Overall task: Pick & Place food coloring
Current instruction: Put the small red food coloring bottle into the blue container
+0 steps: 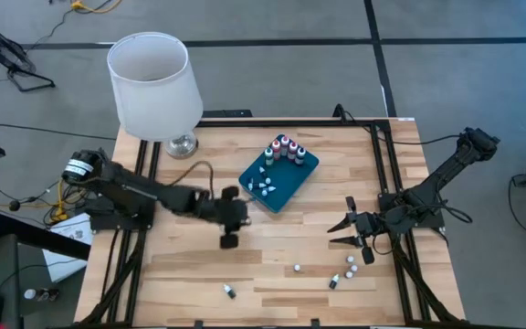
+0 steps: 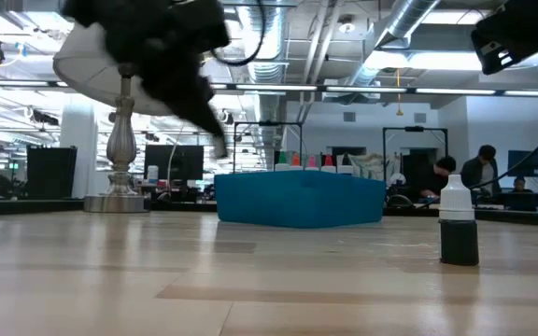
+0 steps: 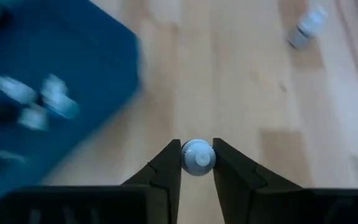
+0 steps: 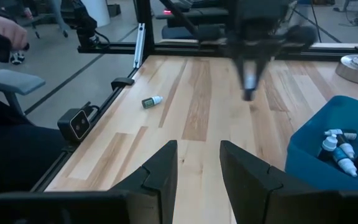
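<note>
Left pincer [image 3: 197, 163]: clamped on one small bottle [image 3: 197, 155], seen cap-end on between the two fingers; carried above the surface [image 1: 272, 265], just at 8 o'clock from the teal tray [image 1: 295, 185].
Right pincer [image 1: 354, 228]: fingers apart, nothing between them; it waits at 3 o'clock on the surface, near the loose bottles.
Food coloring, stowed: a cluster of upright bottles [image 1: 284, 149] with red and green tops stands at the tray's 12 o'clock end; several whitish bottles [image 1: 263, 184] lie flat in the tray's middle.
Food coloring, loose: four or so bottles [image 1: 351, 268] lie scattered at 5 o'clock on the surface; one more [image 1: 230, 291] lies at 6 o'clock.
Handling, judged: each bottle looks light, rigid and smooth; the round body may roll or twist out of a loose grip.
Grip point, judged: take hold across the body just below the cap, fingers square to the bottle's axis.
Risk, judged: a bottle lying on its side may skid away when one finger touches first.
Lamp [image 1: 153, 87]: stands at 10 o'clock, well apart from the work.
</note>
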You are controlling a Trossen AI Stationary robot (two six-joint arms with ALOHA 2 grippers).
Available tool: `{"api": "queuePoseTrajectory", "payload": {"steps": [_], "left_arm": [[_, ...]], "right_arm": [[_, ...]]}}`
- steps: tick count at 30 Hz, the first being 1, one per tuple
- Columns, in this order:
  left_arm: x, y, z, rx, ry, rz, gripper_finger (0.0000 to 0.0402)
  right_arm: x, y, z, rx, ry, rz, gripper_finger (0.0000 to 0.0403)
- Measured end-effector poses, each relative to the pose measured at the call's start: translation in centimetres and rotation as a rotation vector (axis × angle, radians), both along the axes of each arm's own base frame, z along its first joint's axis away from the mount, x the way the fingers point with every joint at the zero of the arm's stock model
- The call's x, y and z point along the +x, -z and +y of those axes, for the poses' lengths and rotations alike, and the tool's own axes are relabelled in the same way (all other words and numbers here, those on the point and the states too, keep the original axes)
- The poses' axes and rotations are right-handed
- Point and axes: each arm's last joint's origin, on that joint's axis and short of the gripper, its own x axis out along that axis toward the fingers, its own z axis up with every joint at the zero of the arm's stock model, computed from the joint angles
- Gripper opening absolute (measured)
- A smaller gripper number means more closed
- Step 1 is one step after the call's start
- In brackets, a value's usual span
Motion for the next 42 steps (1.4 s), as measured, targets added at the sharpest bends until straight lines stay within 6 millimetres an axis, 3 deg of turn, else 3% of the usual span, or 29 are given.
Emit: {"api": "queuePoseTrajectory", "payload": {"steps": [4,9,13,17,29,42], "left_arm": [[1.5,-2.5,3.1,0.071,-0.033,-0.037,0.0069],[2.2,-3.9,7.1,0.107,-0.082,-0.078,0.0067],[2.1,-4.0,10.0,0.096,-0.132,-0.091,0.0068],[2.6,-2.2,12.2,0.071,-0.147,-0.048,0.0067],[4.4,3.0,13.9,0.042,-0.111,0.057,0.0069],[4.6,3.6,14.5,0.063,-0.107,0.058,0.0070]], "right_arm": [[0.0,0.0,0.0,0.000,-0.002,0.002,0.0113],[0.0,0.0,0.0,-0.002,-0.002,0.004,0.0113],[-0.1,0.2,0.0,-0.012,-0.002,0.016,0.0113],[-0.1,0.5,-0.1,-0.034,0.002,0.040,0.0113],[-0.1,0.5,-0.2,-0.040,0.007,0.047,0.0113],[0.4,0.6,-1.0,-0.025,0.066,0.053,0.0113]]}}
